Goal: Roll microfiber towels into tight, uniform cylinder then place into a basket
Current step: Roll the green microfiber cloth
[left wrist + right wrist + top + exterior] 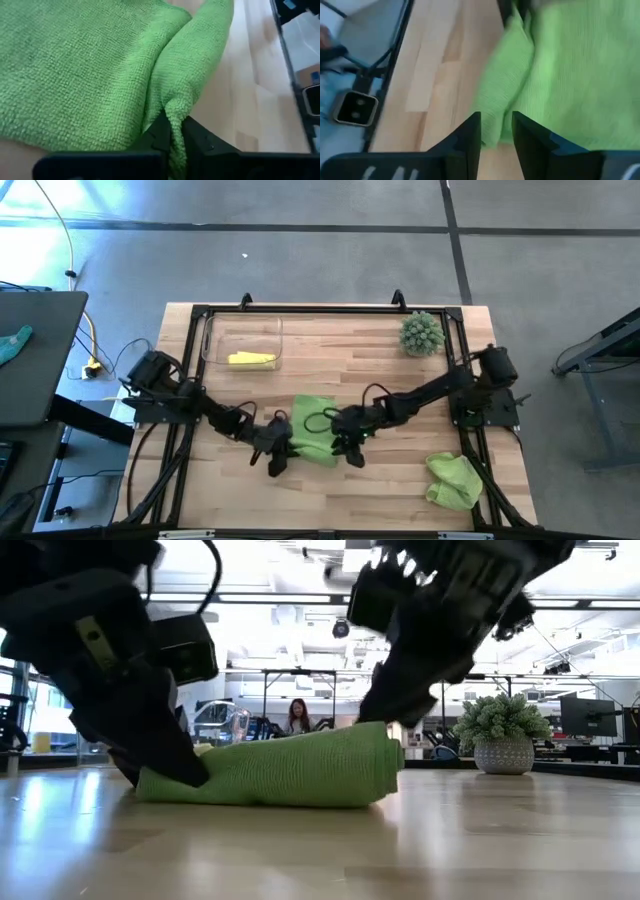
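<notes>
Lying between grippers: green towel (pixel 312 430), left gripper (pixel 172 142) pinching edge.

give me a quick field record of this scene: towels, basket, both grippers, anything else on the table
working towel: light green towel, partly rolled at table centre
left gripper: shut on that towel's edge
right gripper: jaws apart at the towel's other end
yellow towel: rolled, inside the basket
second green towel: crumpled, near right front corner
plant: back right of the table

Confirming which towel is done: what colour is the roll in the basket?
Pale yellow roll, inside the basket; clearest in the high view.
</notes>
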Controlling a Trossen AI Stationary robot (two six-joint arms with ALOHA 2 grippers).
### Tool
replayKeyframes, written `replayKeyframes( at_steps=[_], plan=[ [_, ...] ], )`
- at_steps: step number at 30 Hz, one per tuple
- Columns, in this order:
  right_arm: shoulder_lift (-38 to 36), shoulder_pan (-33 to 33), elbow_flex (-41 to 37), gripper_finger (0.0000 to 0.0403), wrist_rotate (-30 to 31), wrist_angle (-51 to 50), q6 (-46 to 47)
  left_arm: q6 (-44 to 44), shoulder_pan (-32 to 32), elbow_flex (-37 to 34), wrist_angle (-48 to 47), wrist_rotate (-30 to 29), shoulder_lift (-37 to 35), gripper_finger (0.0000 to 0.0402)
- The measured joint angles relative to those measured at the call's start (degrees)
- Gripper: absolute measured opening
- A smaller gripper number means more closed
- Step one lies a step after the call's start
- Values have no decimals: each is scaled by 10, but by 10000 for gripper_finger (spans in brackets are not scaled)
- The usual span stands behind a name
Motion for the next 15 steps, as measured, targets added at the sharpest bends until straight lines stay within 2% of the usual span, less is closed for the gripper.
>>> replayKeyframes(
  at_steps=[5,9,12,15],
  plan=[
    [-33,67,1,103,151,-2,-158,-16,16,0,-2,23,-2,19],
    [-21,125,2,103,274,46,-259,-24,25,0,-2,32,-3,18],
    [11,148,2,103,326,85,-303,-33,29,0,-1,33,-3,17],
    [33,152,2,103,334,121,-294,-41,31,0,0,34,-3,17]
  ],
)
